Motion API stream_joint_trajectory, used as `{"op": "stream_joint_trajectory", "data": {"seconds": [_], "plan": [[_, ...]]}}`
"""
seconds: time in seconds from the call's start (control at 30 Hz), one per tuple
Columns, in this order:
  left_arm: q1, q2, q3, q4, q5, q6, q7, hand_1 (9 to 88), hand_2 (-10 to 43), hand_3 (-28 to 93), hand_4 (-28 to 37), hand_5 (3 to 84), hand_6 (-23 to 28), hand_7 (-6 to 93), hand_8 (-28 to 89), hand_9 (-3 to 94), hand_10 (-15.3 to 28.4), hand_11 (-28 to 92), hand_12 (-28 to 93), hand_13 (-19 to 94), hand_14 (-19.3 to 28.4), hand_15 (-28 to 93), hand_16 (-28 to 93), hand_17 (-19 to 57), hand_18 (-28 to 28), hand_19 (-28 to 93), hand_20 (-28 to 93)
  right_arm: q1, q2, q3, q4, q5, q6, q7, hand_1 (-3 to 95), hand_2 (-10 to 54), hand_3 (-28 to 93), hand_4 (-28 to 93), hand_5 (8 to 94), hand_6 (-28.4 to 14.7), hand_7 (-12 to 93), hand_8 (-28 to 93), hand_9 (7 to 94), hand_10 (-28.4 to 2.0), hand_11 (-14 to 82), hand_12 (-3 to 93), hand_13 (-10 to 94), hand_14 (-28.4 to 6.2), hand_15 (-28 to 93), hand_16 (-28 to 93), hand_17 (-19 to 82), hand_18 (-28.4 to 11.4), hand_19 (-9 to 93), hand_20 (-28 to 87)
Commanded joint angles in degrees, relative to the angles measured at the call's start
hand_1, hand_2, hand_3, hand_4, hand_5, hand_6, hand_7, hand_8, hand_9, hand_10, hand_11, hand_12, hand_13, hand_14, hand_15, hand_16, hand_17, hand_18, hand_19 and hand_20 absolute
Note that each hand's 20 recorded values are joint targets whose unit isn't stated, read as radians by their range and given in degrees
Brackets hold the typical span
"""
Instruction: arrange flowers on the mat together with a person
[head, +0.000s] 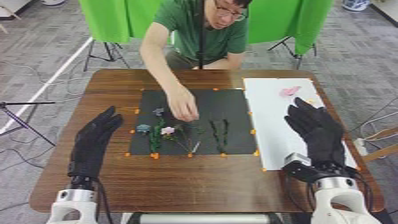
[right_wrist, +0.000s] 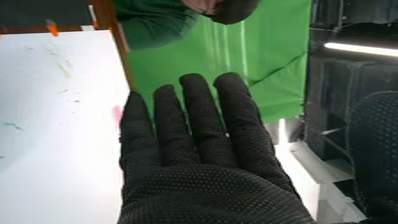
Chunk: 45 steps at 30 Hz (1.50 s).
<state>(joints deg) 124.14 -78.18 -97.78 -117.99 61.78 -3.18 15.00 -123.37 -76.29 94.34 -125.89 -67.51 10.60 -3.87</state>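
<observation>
pink flower (head: 290, 91), on white sheet (head: 273, 117), beyond right hand (head: 321, 134)

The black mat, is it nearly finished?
Partly: a blue flower and a pink flower lie on the mat. A person's hand is over it, perhaps arranging. The left robot hand and right robot hand hold nothing. The pink piece on the white sheet probably remains.

We see what looks like robotics lab: green backdrop (head: 289, 27) on thin stands (head: 109, 51), tripod (head: 27, 103) off to left, cables (head: 25, 159) across grey floor (head: 40, 52), white robot arms (head: 333, 211) at brown tabletop (head: 213, 187)
</observation>
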Motion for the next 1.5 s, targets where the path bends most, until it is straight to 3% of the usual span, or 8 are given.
{"op": "stream_joint_trajectory", "data": {"seconds": [0.03,0.27,0.5,0.67,0.83,0.97,1.1,1.5], "plan": [[0.46,-0.42,-0.47,0.11,0.31,-0.40,0.08,22.8,-4.3,67,-24.6,43.9,2.9,7.6,-6,43.6,12.5,11,12,33,14.2,9,0,5.8,9.3,1,16,0.04,0.22,-0.05,-0.04,-0.81,2.05,-0.49,7.5,5.0,74,-17,45.5,-6.0,7,-8,44.1,-16.2,4.8,9.6,31,-12.8,9,11,19,-11.3,4,28],[0.61,-0.64,-0.45,0.09,0.33,-0.41,0.05,22.8,-4.2,67,-24.6,43.9,2.9,7.7,-6,43.6,12.5,11,12,33,14.2,9,0,5.8,9.4,1,16,-1.60,-0.07,1.05,-0.32,-0.24,1.62,-1.49,8.5,3.6,74,-17,46.1,-5.7,8,-8,45.0,-16.3,4.9,9.8,31,-12.7,9,11,20,-11.3,5,29],[0.94,-0.66,-0.53,0.00,0.13,-0.24,-0.05,22.7,-4.4,67,-24.5,43.9,2.9,7.7,-6,43.6,12.5,11,12,33,14.2,9,0,5.8,9.5,1,16,-0.86,0.64,1.69,-0.19,-1.77,1.64,-0.59,9.1,3.6,74,-17,48.5,-4.8,9,-9,49.4,-16.8,6.1,12.0,37,-12.6,11,11,25,-13.0,20,36],[0.88,-0.77,-0.71,0.11,0.00,-0.33,-0.08,22.7,-4.4,67,-24.5,43.9,2.8,7.6,-6,43.6,12.4,11,12,33,14.2,9,0,5.8,9.6,1,16,4.02,4.98,3.30,0.91,-9.03,1.26,2.72,11.0,3.6,72,-17,51.9,-4.8,11,-8,52.0,-18.1,12.6,18.5,46,-15.7,14,17,26,-15.3,36,38],[1.32,-0.74,-1.04,-0.08,-0.58,0.08,0.01,22.7,-4.4,67,-24.5,43.9,2.8,7.6,-6,43.7,12.4,11,12,33,14.2,9,0,5.8,9.6,1,16,14.96,11.70,4.49,4.14,-30.99,-1.20,12.89,15.1,0.0,70,-15,51.7,-4.5,12,-7,52.7,-18.8,19.3,22.1,56,-16.4,24,21,28,-18.2,55,40],[1.13,-0.69,-0.80,-0.07,-0.55,0.23,0.09,22.6,-4.5,67,-24.5,43.9,2.8,7.5,-6,43.7,12.4,11,12,33,14.1,9,0,5.8,9.6,1,16,24.14,16.56,3.66,8.80,-47.50,-11.66,21.28,14.3,-4.3,65,-15,40.7,-2.2,9,-6,47.2,-19.0,17.2,23.3,58,-16.9,22,18,33,-19.6,56,36],[0.90,-0.69,-0.50,-0.07,-0.44,0.36,0.18,22.9,-4.1,67,-24.7,43.9,2.8,7.5,-6,43.7,12.4,11,12,33,14.1,9,0,5.9,9.6,1,16,33.62,22.13,-4.08,16.68,-57.89,-11.92,27.10,12.5,-6.3,59,-16,39.0,-1.4,7,-6,46.9,-19.3,15.6,23.7,62,-17.8,23,18,38,-20.9,60,34],[1.26,-0.68,-0.77,-0.34,-0.59,0.68,0.19,23.8,-2.1,67,-24.8,44.1,2.8,7.7,-6,43.9,12.4,11,12,33,14.0,9,0,6.1,9.5,2,16,48.47,25.01,-19.16,36.12,-73.21,-12.94,31.48,27.0,-9.5,63,-16,54.7,-0.4,12,-8,73.3,-15.4,22.5,21.7,93,-6.7,31,22,62,-11.2,87,19]]}}
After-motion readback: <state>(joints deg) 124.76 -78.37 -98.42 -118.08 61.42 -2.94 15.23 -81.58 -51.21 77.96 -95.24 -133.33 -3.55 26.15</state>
